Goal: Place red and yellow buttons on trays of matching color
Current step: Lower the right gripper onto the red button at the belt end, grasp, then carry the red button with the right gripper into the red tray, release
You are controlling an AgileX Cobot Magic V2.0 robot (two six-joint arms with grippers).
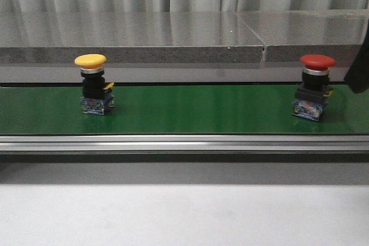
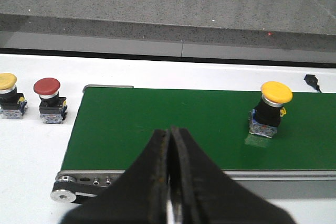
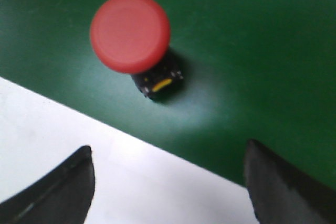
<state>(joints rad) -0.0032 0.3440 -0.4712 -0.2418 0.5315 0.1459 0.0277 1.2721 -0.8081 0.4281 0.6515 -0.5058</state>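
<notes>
A yellow button (image 1: 90,84) stands upright on the green belt (image 1: 196,110) at the left, and a red button (image 1: 316,87) stands on it at the right. In the left wrist view my left gripper (image 2: 170,132) is shut with nothing in it, short of the belt's near edge, with the yellow button (image 2: 273,106) well off to one side. My right gripper (image 3: 168,150) is open and empty, hovering above the red button (image 3: 130,32) and offset from it over the belt's edge. No trays are in view.
Off the belt's end, a second yellow button (image 2: 8,95) and a second red button (image 2: 48,100) stand on the white table (image 2: 31,150). A metal rail (image 1: 184,142) runs along the belt's front. A grey ledge (image 1: 173,41) rises behind it.
</notes>
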